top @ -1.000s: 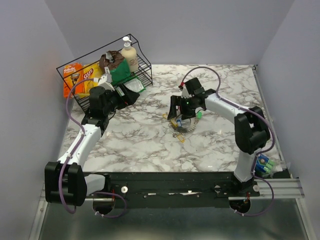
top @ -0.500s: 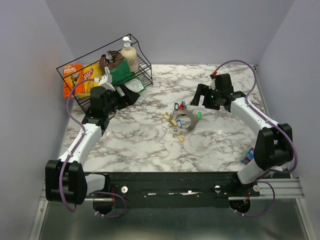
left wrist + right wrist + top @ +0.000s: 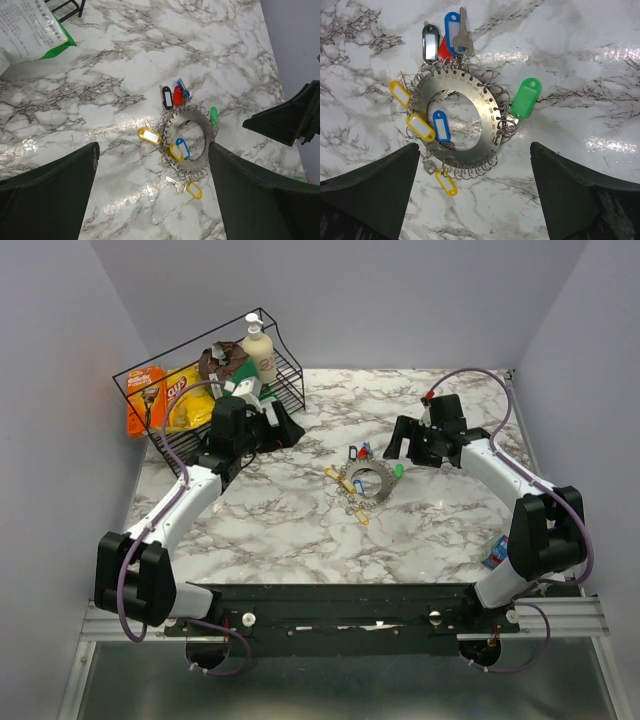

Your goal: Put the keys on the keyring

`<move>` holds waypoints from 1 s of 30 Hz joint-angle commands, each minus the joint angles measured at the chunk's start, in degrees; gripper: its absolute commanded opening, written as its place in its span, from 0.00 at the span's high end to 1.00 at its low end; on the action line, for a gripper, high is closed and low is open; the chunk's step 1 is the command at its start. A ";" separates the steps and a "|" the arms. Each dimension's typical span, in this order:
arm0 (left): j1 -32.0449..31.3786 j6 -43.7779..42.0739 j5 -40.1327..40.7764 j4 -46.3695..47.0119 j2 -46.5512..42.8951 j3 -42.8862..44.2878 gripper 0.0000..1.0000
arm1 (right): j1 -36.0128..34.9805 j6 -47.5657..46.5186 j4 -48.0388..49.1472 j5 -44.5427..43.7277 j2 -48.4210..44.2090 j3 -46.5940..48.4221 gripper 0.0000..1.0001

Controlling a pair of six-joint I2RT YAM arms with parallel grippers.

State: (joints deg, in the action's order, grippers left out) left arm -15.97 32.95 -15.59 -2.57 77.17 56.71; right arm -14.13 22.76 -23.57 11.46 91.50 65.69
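Flat silver metal ring disc [image 3: 492,120] stamped with numerals, seemingly low twenties; coloured plastic-tagged keys [image 3: 461,30] clipped around; left gripper [image 3: 152,150] and right gripper [image 3: 475,147] spread wide, empty.

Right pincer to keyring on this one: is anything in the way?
Nothing visible. The open right pincer hangs off to one side of the keyring, with only bare marble table between them. The keys and coloured tags lie clustered at the ring itself, not in the gap.

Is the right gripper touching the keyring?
Apart. Right wrist view: the open right gripper hovers above the keyring, bare table showing between each finger and it.
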 commanded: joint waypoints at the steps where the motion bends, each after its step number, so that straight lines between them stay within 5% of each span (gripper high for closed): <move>1: -6.43 -7.61 12.05 -8.83 2.37 5.33 0.01 | 0.24 -1.49 1.07 -2.67 -0.10 -0.30 0.00; 11: -21.03 -14.13 42.30 -15.19 6.16 12.99 0.01 | 0.42 -1.67 2.48 -2.33 2.45 0.23 0.00; 30: -21.74 -16.16 37.04 -13.43 8.53 13.17 0.01 | 0.33 -1.76 2.30 1.27 1.40 -2.75 0.00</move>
State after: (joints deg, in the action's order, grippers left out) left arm -37.63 17.47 22.85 -16.25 84.79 68.14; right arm -14.13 21.80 -21.91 10.37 93.95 65.17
